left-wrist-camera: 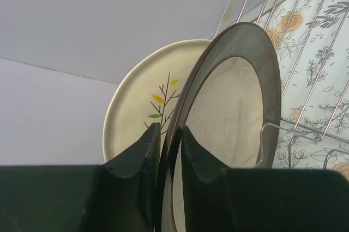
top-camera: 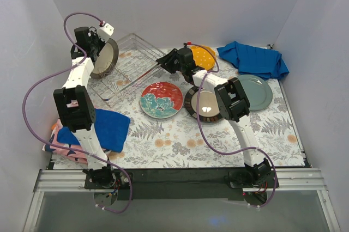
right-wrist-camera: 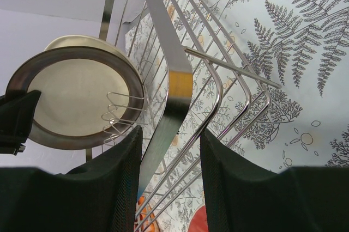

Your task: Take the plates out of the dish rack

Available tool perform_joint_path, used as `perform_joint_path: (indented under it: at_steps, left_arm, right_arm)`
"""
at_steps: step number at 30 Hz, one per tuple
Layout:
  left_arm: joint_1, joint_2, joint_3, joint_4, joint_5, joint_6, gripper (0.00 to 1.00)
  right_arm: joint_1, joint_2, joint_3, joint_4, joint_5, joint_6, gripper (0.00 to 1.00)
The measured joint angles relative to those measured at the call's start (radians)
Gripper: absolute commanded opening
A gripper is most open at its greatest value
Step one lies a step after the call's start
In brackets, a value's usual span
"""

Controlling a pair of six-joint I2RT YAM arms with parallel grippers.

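Left gripper (left-wrist-camera: 170, 142) clamping a dark-rimmed glossy round plate (left-wrist-camera: 234, 107) at the far-left end of the silver wire dish rack (top-camera: 131, 71).

Its fingers are pressing on the plate's rim, one on each face, and the plate is standing on edge straight ahead of them. A cream round plate with a sprig (left-wrist-camera: 136, 101) is standing just behind it, beside the left-hand finger. The right gripper (right-wrist-camera: 168, 161) is straddling the rack's flat metal top rail (right-wrist-camera: 180, 87) with its fingers apart on either side. I cannot tell whether they are actually gripping it. A teal-red floral round plate (top-camera: 161, 99) is lying flat on the table, near this gripper and clear of the rack.
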Motion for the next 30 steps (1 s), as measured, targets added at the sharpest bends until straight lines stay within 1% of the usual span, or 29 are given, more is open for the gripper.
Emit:
perform_joint_path:
  at_steps: [4,14,22,30]
  left_arm:
    - [0.011,-0.006,-0.012,0.011,0.012,-0.025,0.0]
    - [0.047,0.014,0.032,-0.034,0.074,-0.104,0.0]
    - [0.062,0.027,0.039,-0.016,0.097,-0.116,0.0]
    - [0.063,0.026,0.024,0.009,0.082,-0.123,0.0]
  right_arm:
    - [-0.002,0.001,0.0,0.005,-0.014,-0.005,0.01]
    - [-0.022,0.013,-0.008,0.059,-0.101,-0.029,0.01]
    - [-0.024,0.013,-0.032,0.105,-0.111,-0.029,0.01]
    - [-0.026,0.013,-0.045,0.129,-0.117,-0.028,0.01]
